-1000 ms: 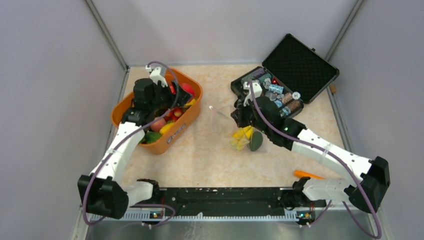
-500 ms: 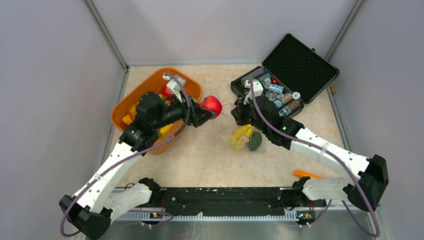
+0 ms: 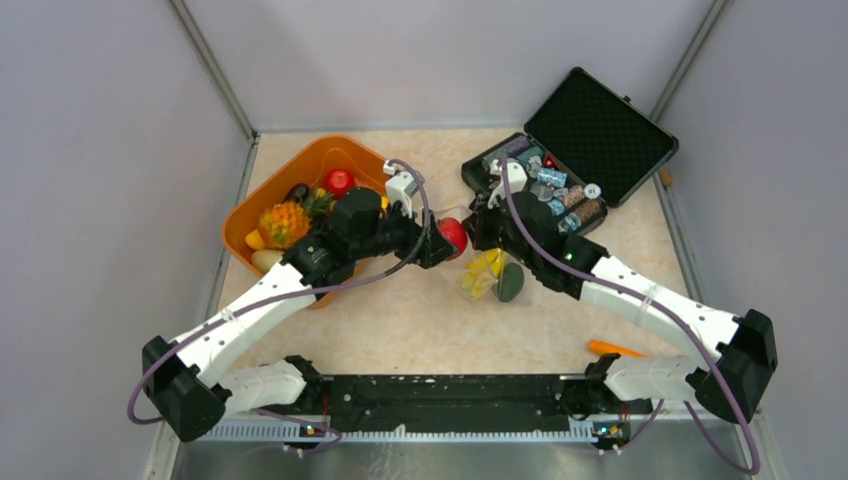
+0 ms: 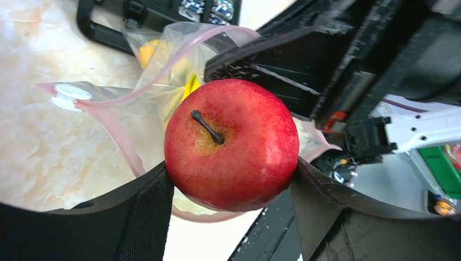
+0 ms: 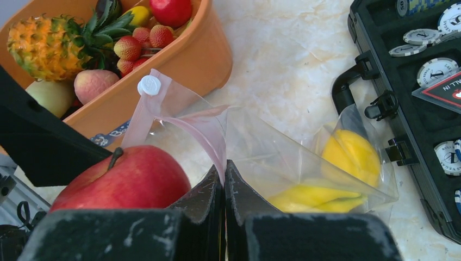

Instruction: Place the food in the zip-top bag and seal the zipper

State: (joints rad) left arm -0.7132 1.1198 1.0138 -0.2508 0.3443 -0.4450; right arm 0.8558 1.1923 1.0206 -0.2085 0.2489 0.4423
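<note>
My left gripper (image 3: 440, 243) is shut on a red apple (image 4: 232, 144), also seen in the top view (image 3: 453, 236), and holds it at the open mouth of the clear zip-top bag (image 5: 282, 163). My right gripper (image 5: 223, 166) is shut on the bag's pink zipper strip (image 5: 209, 130) and holds the mouth up. Yellow bananas (image 5: 326, 193) and a green piece (image 3: 512, 282) lie inside the bag (image 3: 485, 272). The white slider (image 5: 149, 85) sits at the zipper's far end. More food, a pineapple (image 3: 281, 222) and a red apple (image 3: 339, 181), lies in the orange basket (image 3: 378, 163).
An open black case (image 3: 600, 130) with chips stands at the back right, just behind the bag. An orange piece (image 3: 615, 349) lies on the table at the near right. Grey walls close in the left, back and right sides.
My left arm lifted the red apple out of the orange basket and carried it right to the bag's mouth. My right gripper kept its hold on the zipper.
</note>
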